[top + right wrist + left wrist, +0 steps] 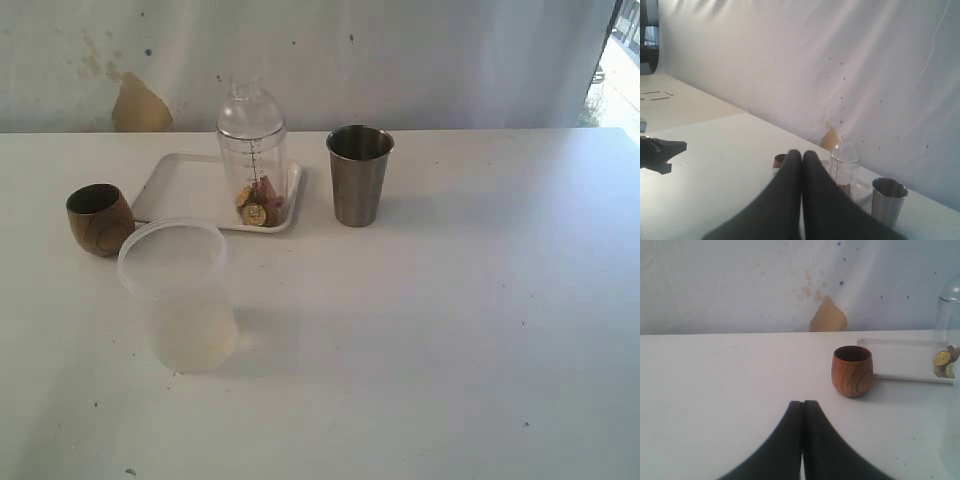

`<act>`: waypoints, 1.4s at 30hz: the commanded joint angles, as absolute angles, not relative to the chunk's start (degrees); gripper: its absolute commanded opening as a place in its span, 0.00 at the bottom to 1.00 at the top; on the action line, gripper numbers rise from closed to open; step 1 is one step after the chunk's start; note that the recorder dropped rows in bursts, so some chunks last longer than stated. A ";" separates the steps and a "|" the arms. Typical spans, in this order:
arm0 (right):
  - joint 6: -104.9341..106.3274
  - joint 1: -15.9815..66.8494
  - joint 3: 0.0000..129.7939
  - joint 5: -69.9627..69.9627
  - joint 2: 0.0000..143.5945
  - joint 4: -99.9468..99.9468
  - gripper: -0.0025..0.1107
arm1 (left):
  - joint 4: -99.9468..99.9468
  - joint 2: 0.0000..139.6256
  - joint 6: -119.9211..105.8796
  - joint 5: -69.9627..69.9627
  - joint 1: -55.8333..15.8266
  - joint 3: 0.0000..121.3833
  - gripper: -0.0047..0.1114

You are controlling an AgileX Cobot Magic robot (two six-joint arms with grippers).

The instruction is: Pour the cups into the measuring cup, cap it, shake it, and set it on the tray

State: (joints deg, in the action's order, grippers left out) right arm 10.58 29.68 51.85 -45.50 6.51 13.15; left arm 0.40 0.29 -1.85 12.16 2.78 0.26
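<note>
The clear measuring cup (253, 160) stands capped with a domed lid on the white tray (180, 185), gold and reddish pieces in its bottom. The brown wooden cup (99, 218) sits left of the tray; the steel tumbler (358, 174) stands right of it. Neither gripper shows in the exterior view. My left gripper (803, 402) is shut and empty, short of the wooden cup (852, 370), with the tray (905, 360) and measuring cup (947, 335) beyond. My right gripper (801, 153) is shut and empty, far back from the measuring cup (844, 165) and tumbler (887, 200).
A wide milky translucent tub (180, 292) stands in front of the tray, nearest the front. A white wall with a tan patch (140, 105) backs the table. The other arm's dark gripper (660, 150) shows at the edge of the right wrist view.
</note>
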 commanded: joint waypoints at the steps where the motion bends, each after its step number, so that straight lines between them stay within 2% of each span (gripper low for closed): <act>1: 10.24 29.15 51.52 -45.75 3.25 13.42 0.02 | 0.45 0.00 -1.55 11.65 2.69 0.00 0.04; 7: 10.24 26.64 50.37 -45.14 0.00 12.98 0.02 | 0.45 0.00 -1.55 11.65 2.69 0.00 0.04; 10: 10.24 20.16 46.93 -40.98 0.00 11.41 0.02 | 0.45 0.00 -1.55 11.65 2.69 0.00 0.04; 13: 10.35 13.28 39.66 -23.16 0.00 8.70 0.02 | 0.45 0.00 -1.55 11.65 2.69 0.00 0.04; 15: 10.49 8.47 34.89 -17.27 0.00 6.86 0.02 | 0.45 0.00 -1.55 11.65 2.69 0.00 0.04; 19: 10.49 0.75 27.67 -16.45 0.00 2.14 0.02 | 0.45 0.00 -1.55 11.65 2.69 0.00 0.04; 33: 5.39 -0.21 0.00 -11.90 0.00 -0.72 0.02 | 0.45 0.00 -1.55 11.65 2.69 0.00 0.04; 36: -0.32 -0.21 0.00 -19.95 0.00 -2.57 0.02 | 0.45 0.00 -1.55 11.65 2.69 0.00 0.04; 42: -1.05 -0.21 0.00 -19.64 0.00 -2.76 0.02 | 0.45 0.00 -1.55 11.65 2.69 0.00 0.04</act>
State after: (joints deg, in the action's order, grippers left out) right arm -0.79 0.14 0.10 -19.57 0.32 -2.12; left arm 0.40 0.29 -1.85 12.16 2.78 0.26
